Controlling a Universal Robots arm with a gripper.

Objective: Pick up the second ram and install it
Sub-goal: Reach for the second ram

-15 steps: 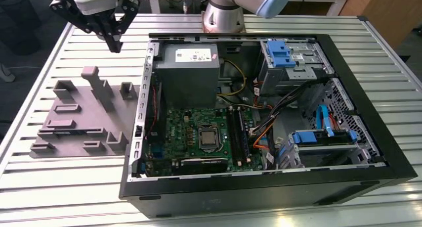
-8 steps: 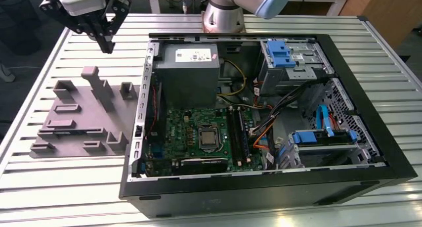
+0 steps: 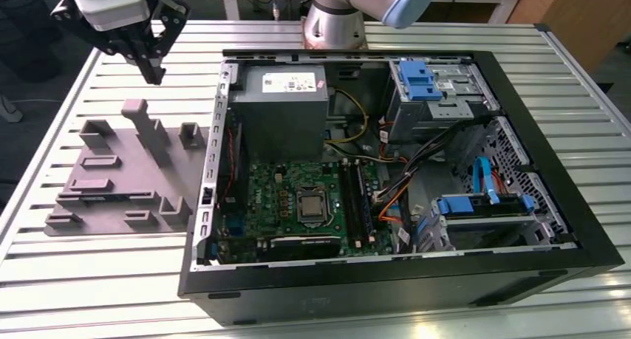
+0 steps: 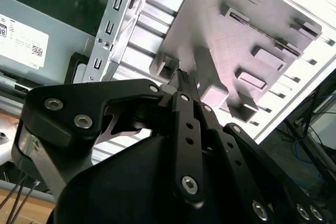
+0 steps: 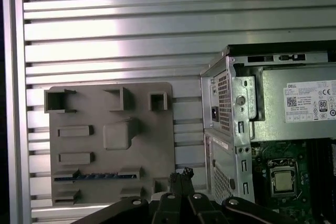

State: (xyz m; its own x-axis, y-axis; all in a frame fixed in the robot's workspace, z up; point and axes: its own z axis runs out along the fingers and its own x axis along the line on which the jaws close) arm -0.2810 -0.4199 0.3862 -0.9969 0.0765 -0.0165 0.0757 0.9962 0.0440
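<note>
The second ram [image 5: 97,176] is a thin dark stick lying flat between two low blocks of the grey fixture [image 5: 113,145]. In the exterior view it shows as a dark strip [image 3: 103,196] near the fixture's [image 3: 118,169] near end. My gripper [image 3: 155,77] hangs above the table beyond the fixture's far end, well away from the ram. Its fingertips meet in both wrist views, gripper [image 5: 181,174] and gripper [image 4: 181,77], shut with nothing between them. The green board [image 3: 295,199] with its long black sockets [image 3: 355,202] lies inside the open computer case.
The open black computer case [image 3: 552,206] fills the exterior view's right, with a grey power supply [image 3: 281,106], blue drive brackets [image 3: 419,80] and loose cables [image 3: 394,184]. Tall grey blocks [image 3: 148,128] stand on the fixture's far end. The arm's base [image 3: 335,25] sits behind the case on the slatted table [image 3: 99,280].
</note>
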